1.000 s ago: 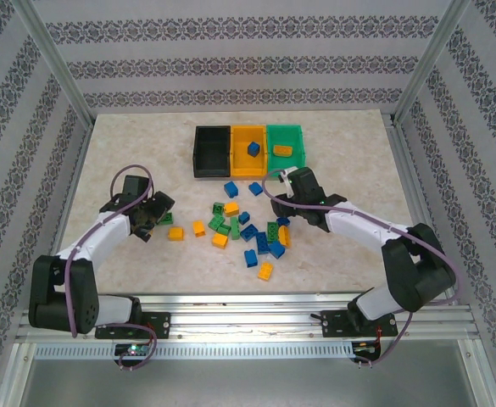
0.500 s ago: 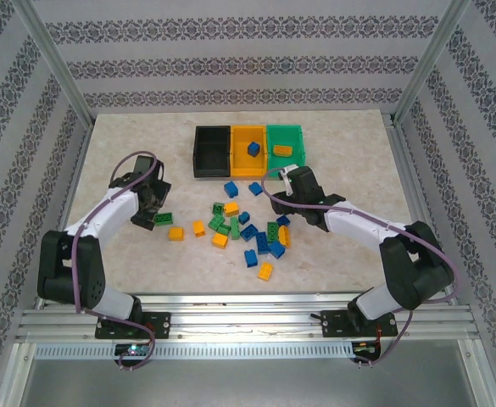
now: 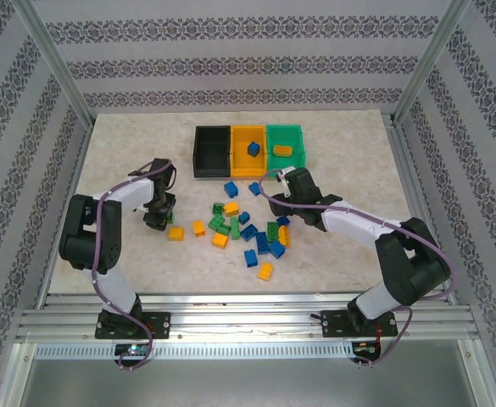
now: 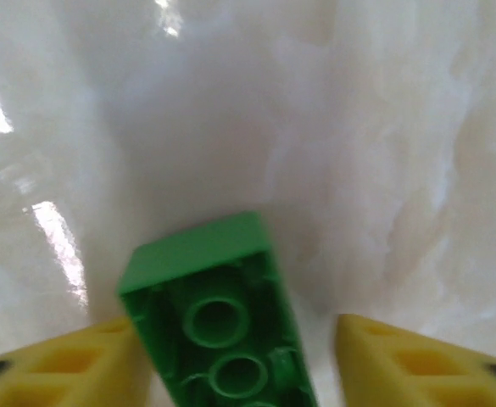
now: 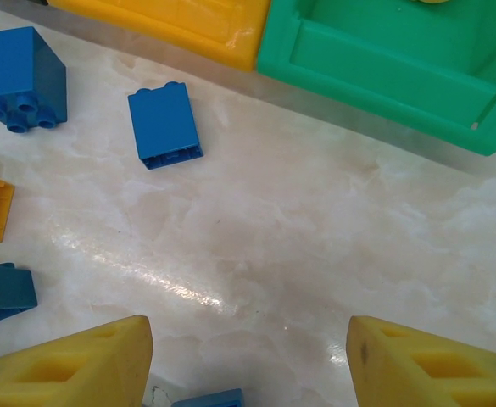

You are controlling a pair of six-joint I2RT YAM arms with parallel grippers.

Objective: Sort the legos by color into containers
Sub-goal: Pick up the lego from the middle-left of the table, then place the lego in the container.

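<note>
Left arm has swung inward since the earlier frame. Top view: left gripper [image 3: 157, 219] sits low beside the lego pile [image 3: 249, 231]; right gripper [image 3: 275, 197] is between pile and bins.

Left wrist: green lego [image 4: 218, 314] lies between spread fingers [image 4: 52, 365], clear of the right one.

Right wrist: fingers spread over bare table [image 5: 298, 254]; blue lego [image 5: 164, 125] lies near the yellow-orange bin [image 5: 171, 21] and green bin [image 5: 383, 64].
</note>
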